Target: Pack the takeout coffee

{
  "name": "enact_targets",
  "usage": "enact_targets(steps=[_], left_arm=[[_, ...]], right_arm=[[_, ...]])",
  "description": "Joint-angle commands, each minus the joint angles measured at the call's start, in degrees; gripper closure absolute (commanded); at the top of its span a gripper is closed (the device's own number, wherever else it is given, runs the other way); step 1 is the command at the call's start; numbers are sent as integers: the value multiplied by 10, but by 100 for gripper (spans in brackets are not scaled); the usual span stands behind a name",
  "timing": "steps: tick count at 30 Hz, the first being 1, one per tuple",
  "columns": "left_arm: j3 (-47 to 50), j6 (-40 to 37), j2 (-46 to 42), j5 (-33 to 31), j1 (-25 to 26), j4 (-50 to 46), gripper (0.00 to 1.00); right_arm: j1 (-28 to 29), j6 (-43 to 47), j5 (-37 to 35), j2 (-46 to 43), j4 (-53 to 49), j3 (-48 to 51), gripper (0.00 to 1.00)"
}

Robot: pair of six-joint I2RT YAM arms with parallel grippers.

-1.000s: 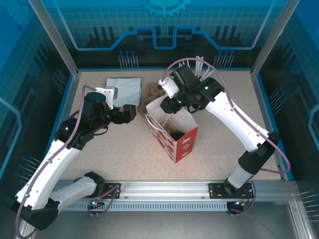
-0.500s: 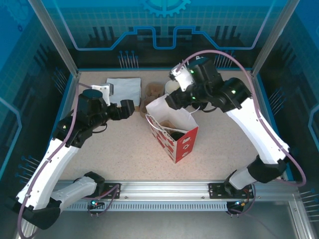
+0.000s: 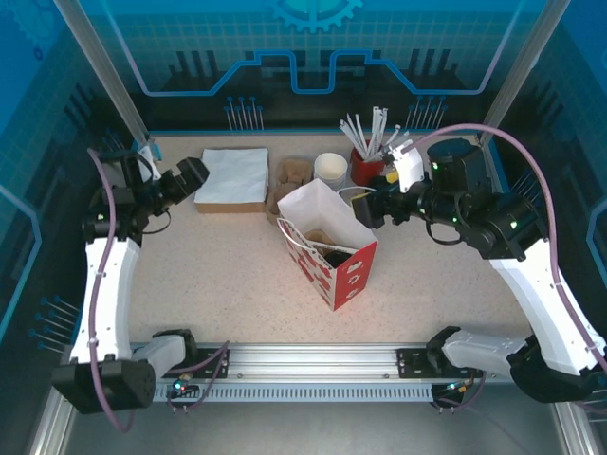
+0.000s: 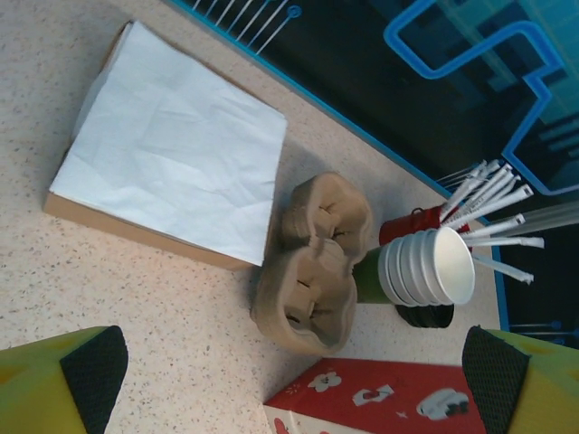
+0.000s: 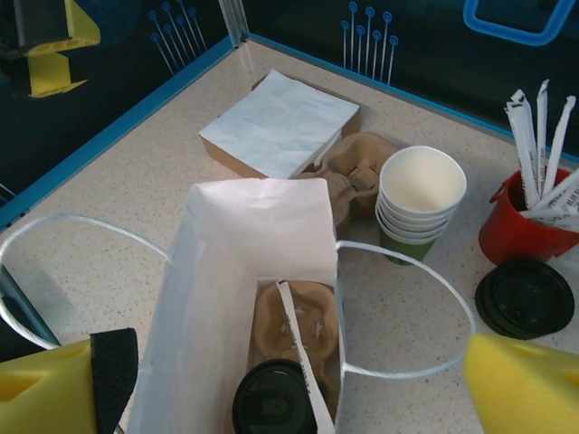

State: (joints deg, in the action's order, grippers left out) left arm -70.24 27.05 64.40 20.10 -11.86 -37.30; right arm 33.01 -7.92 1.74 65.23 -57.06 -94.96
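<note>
Right end effector [image 3: 368, 209] is spread wide with nothing in it, just beside the paper bag [image 5: 244, 235]. The takeout coffee [image 5: 274, 398], lid on, sits down inside the bag. I'd back out high and slow, clear of the loop handles. Right elbow's up, forearm pointing left. Left end effector [image 3: 190, 178] is wide open and empty too, near the napkins [image 3: 232, 175].

The takeout coffee [image 5: 274, 398] sits in the bag [image 5: 258, 226] with a carrier [image 5: 308, 321] — cup stack [image 5: 421, 194] behind

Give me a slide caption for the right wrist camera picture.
Lidded coffee with a cardboard carrier inside the paper bag, right fingers spread wide above.
</note>
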Motion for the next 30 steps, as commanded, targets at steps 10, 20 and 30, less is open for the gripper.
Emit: enact_targets(steps=[10, 20, 30], left_arm=[[44, 2, 187, 88, -106, 80, 13], [-9, -22, 336, 112, -114, 108, 19], [-97, -49, 461, 156, -114, 81, 30]], right_arm=[[-55, -23, 33, -47, 30, 65, 3], [-74, -20, 51, -44, 29, 78, 2], [-77, -29, 94, -49, 35, 84, 0]])
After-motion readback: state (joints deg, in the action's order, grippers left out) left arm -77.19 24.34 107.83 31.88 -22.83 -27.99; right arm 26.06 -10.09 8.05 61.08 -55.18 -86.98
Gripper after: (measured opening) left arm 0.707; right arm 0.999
